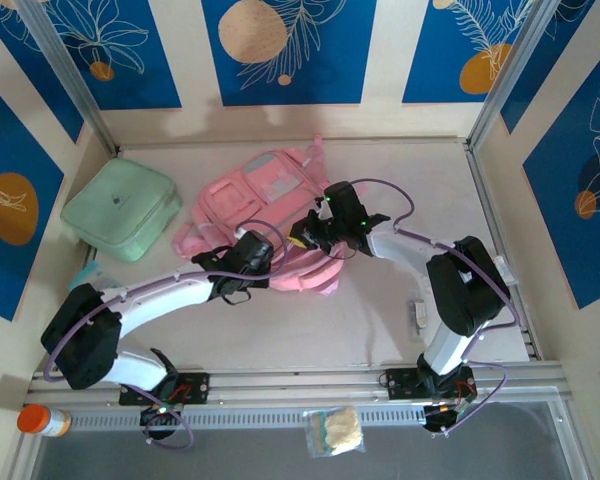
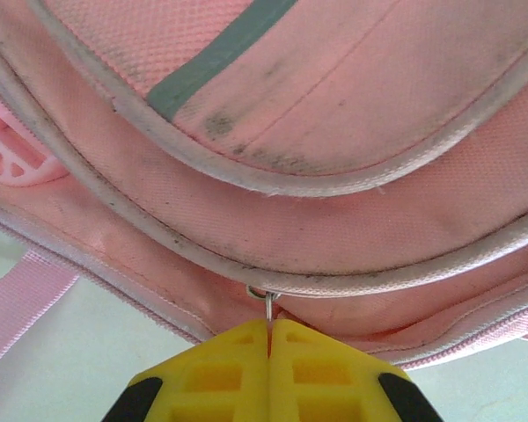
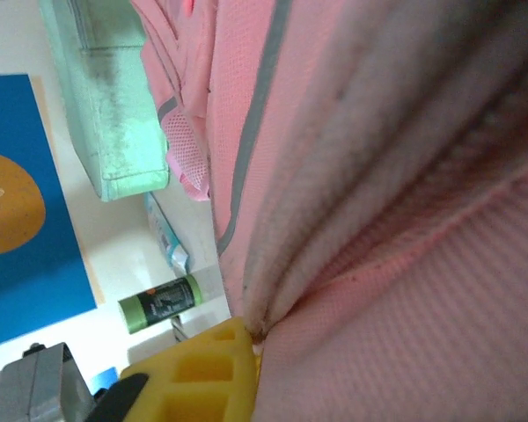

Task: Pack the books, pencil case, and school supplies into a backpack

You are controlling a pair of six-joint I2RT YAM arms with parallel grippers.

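Backpack (image 1: 250, 195): pink fabric, pale panels, lying flat at the middle of the tabletop (image 1: 310, 330), beside a mint pouch (image 1: 120, 210). Left pincer (image 1: 265, 262) meets its near edge, right pincer (image 1: 310, 238) its right side.

Left wrist: soiled pink seams with grey piping; yellow jaws fully closed on the metal zip pull (image 2: 268, 303).

Right wrist: pincer closed, pinching a backpack fold; green tube (image 3: 158, 303) label illegible.
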